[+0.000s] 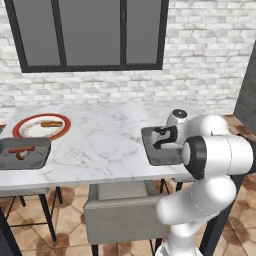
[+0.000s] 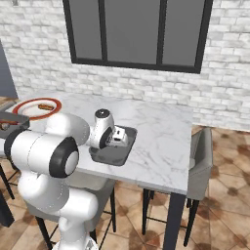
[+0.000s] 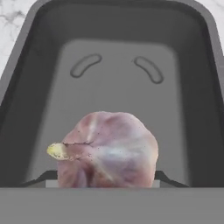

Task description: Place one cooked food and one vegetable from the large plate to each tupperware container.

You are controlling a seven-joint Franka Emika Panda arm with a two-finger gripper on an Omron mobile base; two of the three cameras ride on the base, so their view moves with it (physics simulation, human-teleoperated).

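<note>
Gripper point(image 3: 107, 175): clamped on a purplish garlic bulb point(image 3: 107, 151) (stem sideways), low inside the near tupperware container point(image 3: 26, 87).
Other tupperware container point(image 1: 25, 152): left end of the marble surface point(image 1: 105, 140), holding a sausage point(image 1: 21, 149).
Large plate point(image 1: 41, 126): just behind it, one sausage left.

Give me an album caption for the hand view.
Gripper holding a purplish garlic bulb just above the dark grey tray.
</note>
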